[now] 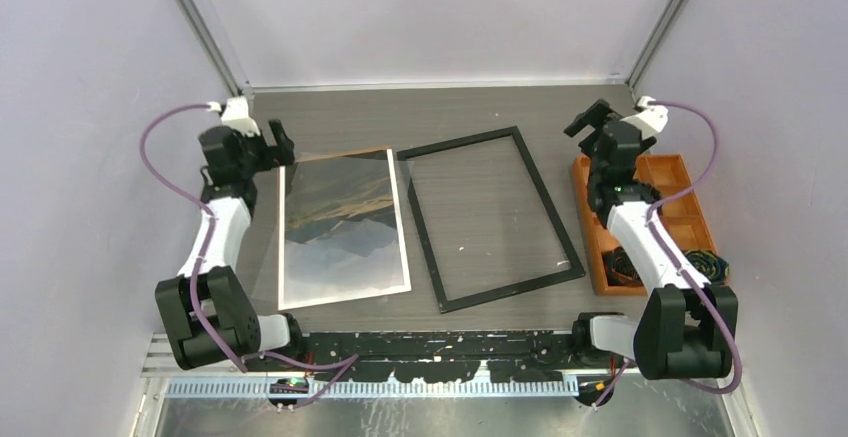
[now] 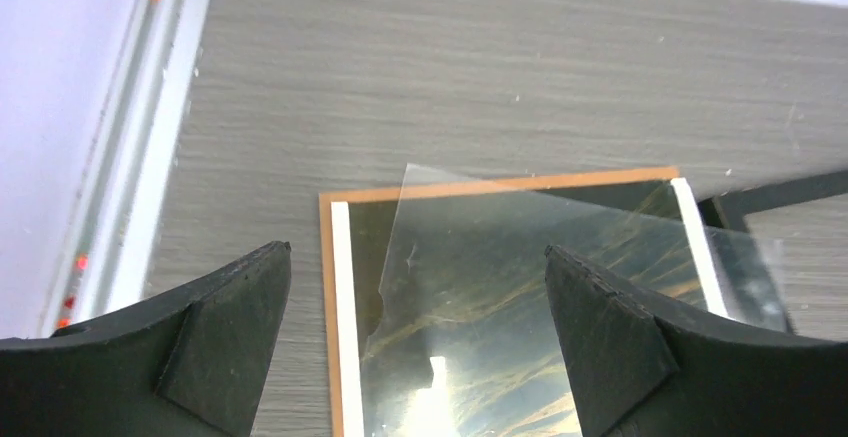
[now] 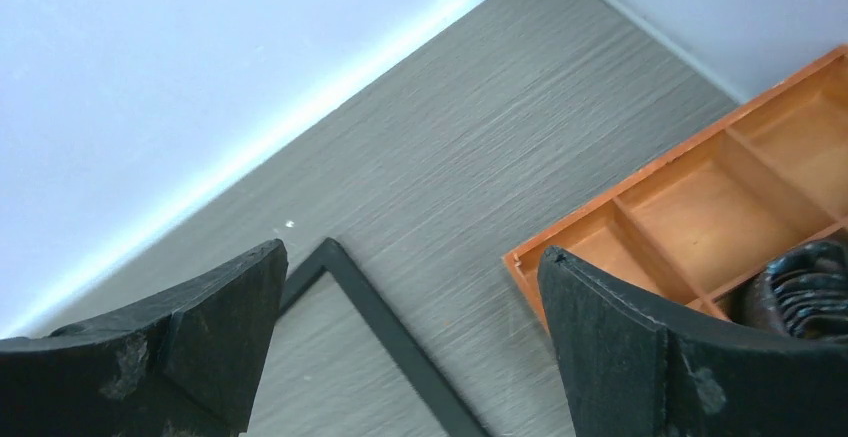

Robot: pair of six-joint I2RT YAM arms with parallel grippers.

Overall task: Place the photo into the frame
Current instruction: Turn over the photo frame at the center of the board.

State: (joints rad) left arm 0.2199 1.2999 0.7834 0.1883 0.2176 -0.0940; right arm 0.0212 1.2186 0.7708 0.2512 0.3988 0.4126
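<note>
Lying face up, the photo (image 2: pixel 470 297) rests flat below the left gripper (image 2: pixel 415 257), its far edge running across the gap between the two fingers. Its white border on the near-wall side is just inside that side's finger (image 2: pixel 215 337). It sits on a brown backing board (image 2: pixel 500 185) that shows as a thin rim around it. A clear sheet (image 2: pixel 520 227) lies skewed on top, one corner poking past the photo's far edge.

The frame (image 1: pixel 421 232) is black side up just beside the photo, past the left gripper's other finger. Its far corner shows between the fingers of the right gripper (image 3: pixel 410 257). Both grippers are spread wide and hold nothing; the right one hangs above the table (image 3: pixel 500 127), with the orange tray (image 3: pixel 620 192) off its outer finger.

From where I stand, the job now looks like getting hold of the frame with the right gripper. I'd bring the right fingers down at the far corner, where the clear sheet does not cover the frame, and pinch only the frame, not the table under it. The sheet looks slippery and loose, so a flat, slow lift should stop it dragging along or creasing the glossy paper.
</note>
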